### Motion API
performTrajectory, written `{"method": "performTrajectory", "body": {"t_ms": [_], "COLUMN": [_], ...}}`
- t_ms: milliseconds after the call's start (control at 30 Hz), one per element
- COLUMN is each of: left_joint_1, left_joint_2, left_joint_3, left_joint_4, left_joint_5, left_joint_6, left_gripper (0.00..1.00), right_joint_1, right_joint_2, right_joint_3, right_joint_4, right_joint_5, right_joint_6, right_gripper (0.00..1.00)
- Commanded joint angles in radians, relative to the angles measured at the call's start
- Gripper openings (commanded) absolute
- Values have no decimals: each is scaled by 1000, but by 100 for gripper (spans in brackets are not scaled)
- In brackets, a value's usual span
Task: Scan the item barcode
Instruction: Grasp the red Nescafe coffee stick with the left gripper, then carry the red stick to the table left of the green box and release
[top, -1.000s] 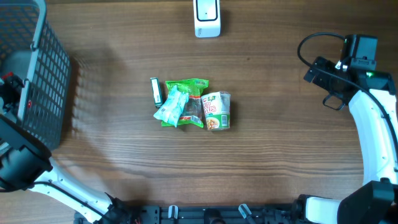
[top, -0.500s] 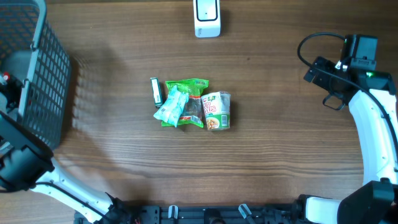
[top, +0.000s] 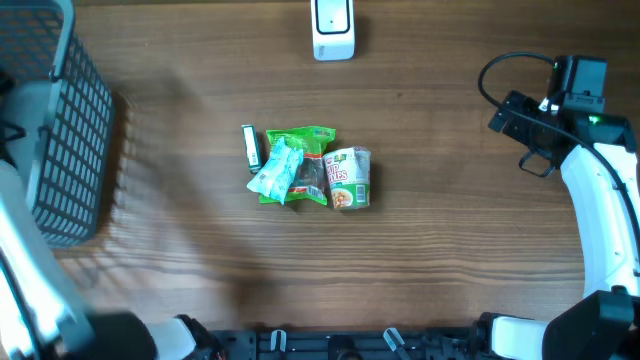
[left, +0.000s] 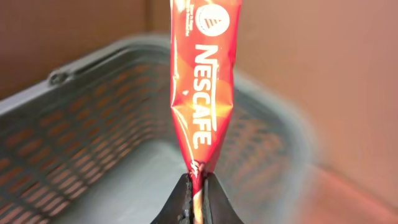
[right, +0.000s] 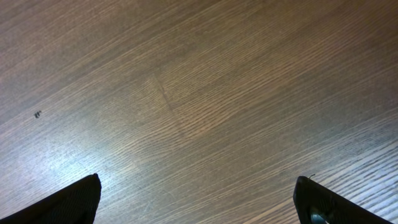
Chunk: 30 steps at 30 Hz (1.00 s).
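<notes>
A red Nescafe sachet (left: 204, 87) stands upright in the left wrist view, its lower end pinched between the shut fingers of my left gripper (left: 199, 182). It hangs over the grey mesh basket (left: 81, 124), which sits at the table's left edge (top: 60, 120). The white barcode scanner (top: 333, 28) is at the top centre of the table. My right gripper (right: 196, 183) is open over bare wood with nothing between its fingers. In the overhead view the left gripper itself is out of the picture; only its blurred white arm (top: 30, 250) shows.
A small pile lies mid-table: a green snack bag (top: 300, 160), a cup of noodles (top: 350, 178), a pale wrapped pack (top: 272, 172) and a thin green-white stick pack (top: 251, 146). The right arm (top: 600, 210) stands along the right edge.
The left gripper has closed on the red sachet in the basket. The left arm has swung along the left edge and shows blurred. The right arm has not moved.
</notes>
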Motion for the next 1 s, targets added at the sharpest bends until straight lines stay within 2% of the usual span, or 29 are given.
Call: {"method": "performTrajectory", "body": {"t_ms": [0, 167, 333, 467, 633, 800, 833, 867, 900, 933, 967], "left_joint_1": [-131, -358, -522, -599, -627, -628, -626, -623, -620, -616, -609], "left_joint_2": [-133, -141, -51, 48, 186, 216, 205, 192, 181, 174, 169], "left_joint_3": [2, -9, -100, -261, -452, -469, -468, -467, -467, -467, -467], "left_joint_4": [-110, -355, -472, -434, -290, -232, -220, -211, -204, -200, -197], "left_joint_5": [10, 47, 47, 47, 47, 47, 47, 47, 46, 46, 43], "left_joint_6": [-123, -131, -132, -132, -154, -153, -153, -153, -153, -153, -153], "left_gripper": [4, 4, 4, 4, 4, 4, 11, 29, 55, 69, 74], "right_joint_1": [0, 0, 0, 0, 0, 0, 0, 0, 0, 0, 0], "right_joint_2": [-4, -4, -4, -4, -4, -4, -4, -4, -4, -4, -4], "right_joint_3": [21, 21, 21, 21, 21, 21, 21, 21, 21, 21, 21], "right_joint_4": [3, 2, 2, 2, 3, 3, 3, 2, 3, 2, 2], "right_joint_5": [2, 2, 2, 2, 2, 2, 2, 2, 2, 2, 2], "right_joint_6": [-12, -12, -12, -12, -12, -12, -12, -12, -12, -12, -12], "right_gripper": [100, 100, 100, 100, 100, 100, 99, 100, 100, 100, 100]}}
